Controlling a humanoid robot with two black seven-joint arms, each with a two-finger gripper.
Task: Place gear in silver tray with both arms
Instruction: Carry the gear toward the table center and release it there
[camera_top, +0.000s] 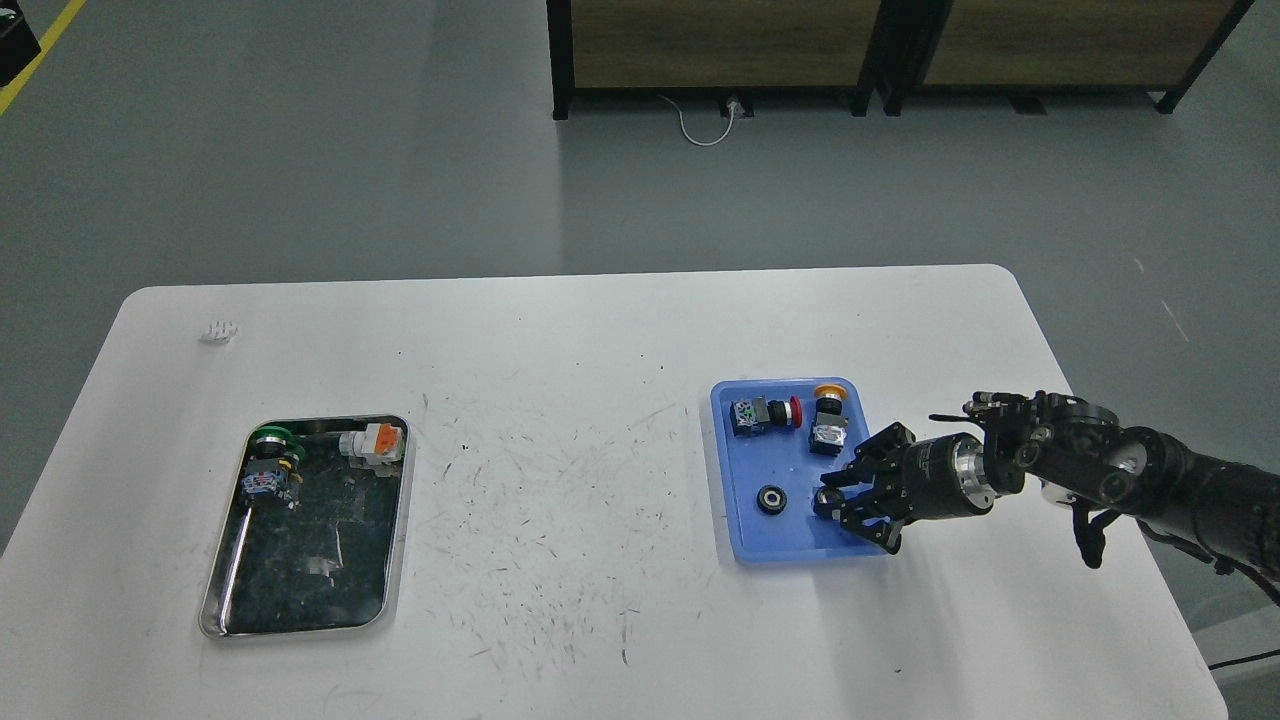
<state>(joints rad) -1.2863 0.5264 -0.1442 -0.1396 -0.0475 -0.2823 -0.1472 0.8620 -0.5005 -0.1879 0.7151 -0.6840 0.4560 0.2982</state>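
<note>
Two small black gears lie in the blue plastic tray (790, 540) at the right. The left gear (769, 499) lies free. My right gripper (828, 498) reaches in from the right, low over the tray, with its fingers closed around the right gear (829, 494), which rests on the tray floor and is partly hidden. The silver tray (300, 580) sits at the left of the white table. It holds a green-capped push-button (270, 462) and an orange-and-white part (373, 443). My left arm is out of view.
The blue tray also holds a red push-button (764, 413) and a yellow-capped one (827, 420) at its far end, close to my right wrist. A small white object (218, 331) lies at the table's far left. Dark cabinets (900, 50) stand on the floor beyond.
</note>
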